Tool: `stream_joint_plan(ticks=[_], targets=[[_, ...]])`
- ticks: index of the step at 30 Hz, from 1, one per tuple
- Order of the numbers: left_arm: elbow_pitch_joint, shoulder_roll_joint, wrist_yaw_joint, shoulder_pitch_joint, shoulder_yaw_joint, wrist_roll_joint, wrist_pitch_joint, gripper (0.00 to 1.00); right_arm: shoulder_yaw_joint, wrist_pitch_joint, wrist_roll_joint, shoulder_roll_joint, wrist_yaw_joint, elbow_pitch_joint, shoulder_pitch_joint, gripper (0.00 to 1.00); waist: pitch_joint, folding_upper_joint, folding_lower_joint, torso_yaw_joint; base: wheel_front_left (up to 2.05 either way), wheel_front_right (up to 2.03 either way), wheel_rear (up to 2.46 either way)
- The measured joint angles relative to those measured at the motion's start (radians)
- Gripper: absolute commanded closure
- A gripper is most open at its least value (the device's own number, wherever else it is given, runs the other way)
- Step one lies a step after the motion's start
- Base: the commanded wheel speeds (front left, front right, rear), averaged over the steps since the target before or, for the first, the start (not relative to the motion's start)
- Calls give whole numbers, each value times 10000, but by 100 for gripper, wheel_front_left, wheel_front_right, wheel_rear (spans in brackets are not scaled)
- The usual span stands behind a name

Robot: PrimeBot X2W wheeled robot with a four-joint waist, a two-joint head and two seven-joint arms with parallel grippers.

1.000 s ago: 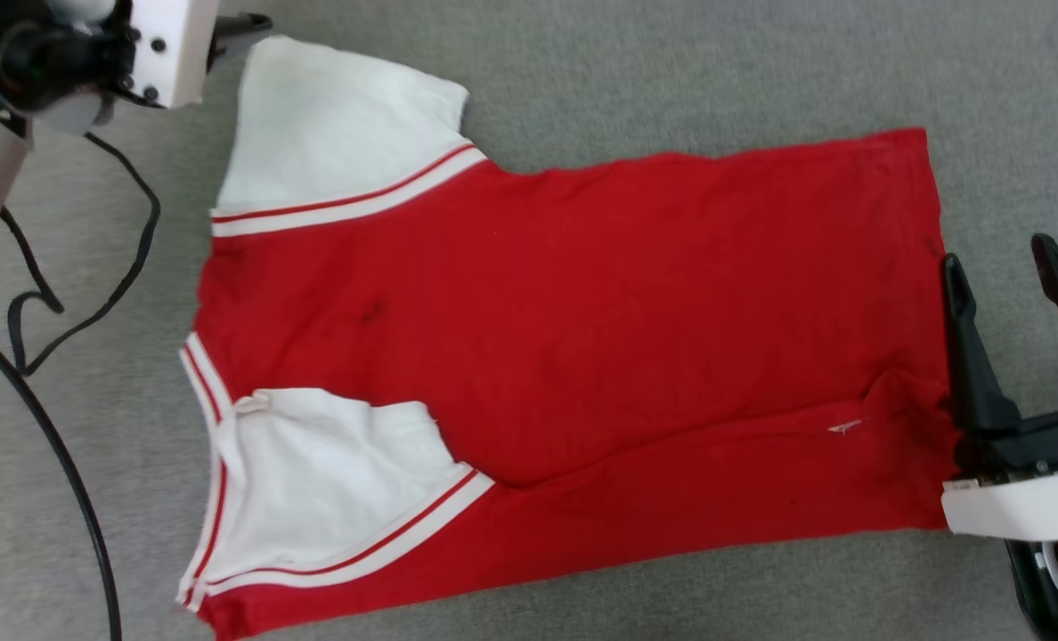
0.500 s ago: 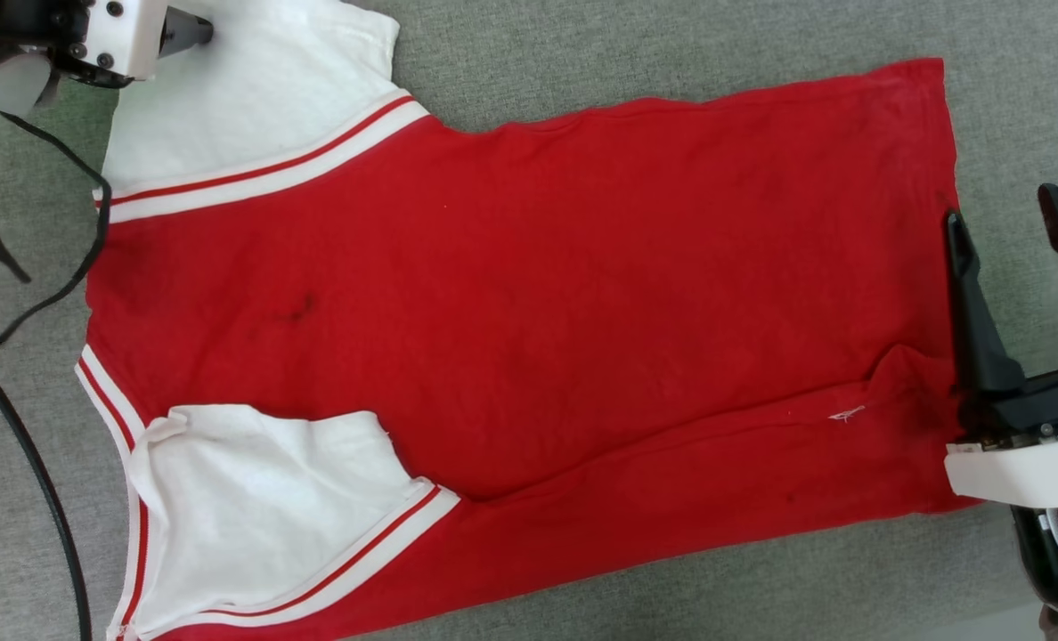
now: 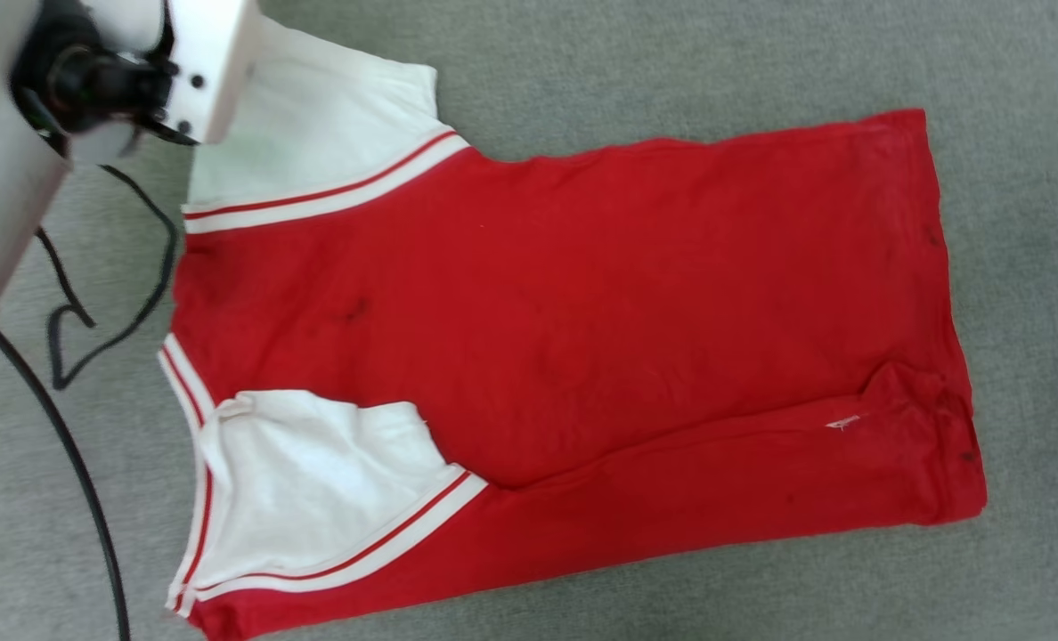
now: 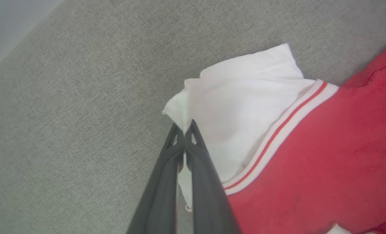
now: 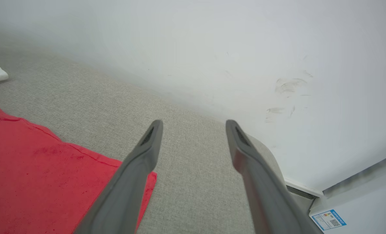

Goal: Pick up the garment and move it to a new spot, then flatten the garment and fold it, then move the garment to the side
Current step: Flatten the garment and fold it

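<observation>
Garment [image 3: 582,338]: light, limp jersey, judged best taken at sleeve and hem corners. White sleeve [image 4: 241,97] is pinched by the clenched left pincer [image 4: 185,127]. Right pincer [image 5: 194,123] is held parted, nothing gripped.

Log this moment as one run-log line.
left gripper: shut on white sleeve corner of garment | right gripper: open, clear of garment, over grey surface | garment: spread out, other sleeve folded in

We see the red shirt [image 3: 582,312], white sleeves at left, hem at right, spread across the frame's middle, lower side folded over.
</observation>
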Motion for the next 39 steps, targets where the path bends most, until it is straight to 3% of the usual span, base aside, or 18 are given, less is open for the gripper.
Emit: stream_joint_plan(ticks=[2, 8, 13, 20, 26, 31, 32, 33, 39], targets=[[-295, -67, -33, 112, -40, -58, -178, 100, 383, 999, 412, -857, -4, 184, -533, 0, -195, 0, 0, 146, 0, 0, 0], [-1206, -52, -119, 287, -226, -190, -529, 100, 1829, 4270, 2759, -2619, -4, 1001, -2009, 0, -527, 0, 0, 682, 0, 0, 0], [-1791, -54, -132, 319, -357, -257, -742, 100, 3229, 7517, 4823, -3584, -4, 1613, -3120, 0, -508, 0, -1, 1058, 0, 0, 0], [-2332, -52, -144, 198, -604, -217, -1009, 100, 4019, 9777, 5505, -3269, -4, 2748, -4616, 0, -98, 0, 0, 1391, 0, 0, 0], [-2640, -63, -144, -18, -853, -265, -1175, 100, 4368, 9785, 5267, -2474, -4, 3935, -5011, 0, 259, 0, 0, 1652, 0, 0, 0], [-2694, 13, -144, -68, -1058, -368, -1373, 100, 4809, 9394, 5223, -2422, -6, 4370, -4932, 0, 419, 0, -2, 1802, 0, 0, 0], [-2685, 48, -144, -69, -1103, -380, -1413, 100, 4876, 9308, 5317, -2439, -6, 4405, -4932, 90, 412, 0, -2, 1801, 0, 0, 0], [-2660, 77, -144, -68, -1145, -433, -1488, 100, 4939, 9164, 5363, -2460, -6, 4445, -4929, 100, 389, 0, -2, 1796, 0, 0, 0], [-2715, 280, -144, 130, -1369, -539, -2180, 100, 5248, 7946, 5574, -2569, -6, 4583, -4772, 100, -57, 0, -1, 1745, 0, 0, 0]])
